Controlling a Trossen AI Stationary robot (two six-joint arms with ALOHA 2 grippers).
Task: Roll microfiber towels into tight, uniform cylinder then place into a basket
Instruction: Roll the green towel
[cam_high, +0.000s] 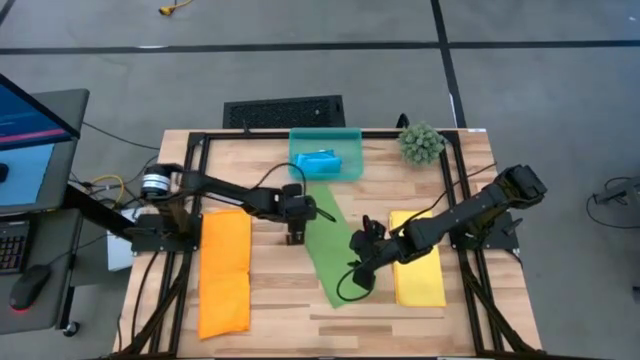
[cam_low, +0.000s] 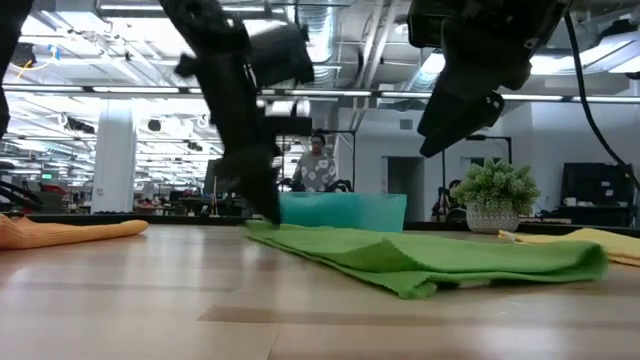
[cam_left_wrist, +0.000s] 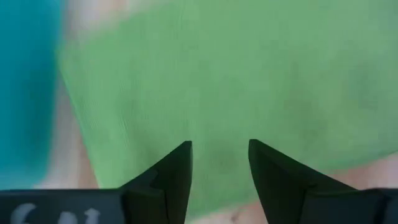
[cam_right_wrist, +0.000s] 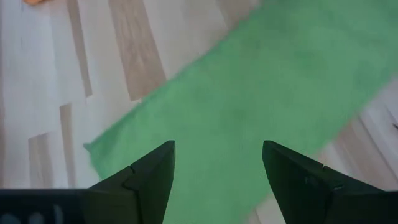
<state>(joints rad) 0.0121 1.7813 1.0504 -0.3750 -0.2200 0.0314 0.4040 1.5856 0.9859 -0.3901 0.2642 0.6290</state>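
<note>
So we've got the green towel lying flat and slanted across the middle of the bench, and both hands are over it. The left hand is low at the towel's far end, fingers a little apart with green cloth showing between them in its wrist view; we can't tell from any view whether the tips actually touch the cloth. Just beyond that hand sits the teal basket, with the blue towel already inside, though we can't make out how tightly it's rolled. The right hand hangs above the towel's near half, fingers wide apart and clear of the cloth. In the low view the near end of the towel looks folded over or bunched, and its edge there is raised off the wood.

Room-wise: the orange towel lies flat outboard of the left hand, with bare wood between it and the green one. The yellow towel sits under the right arm, partly hidden by it. A potted plant stands beside the basket.
</note>
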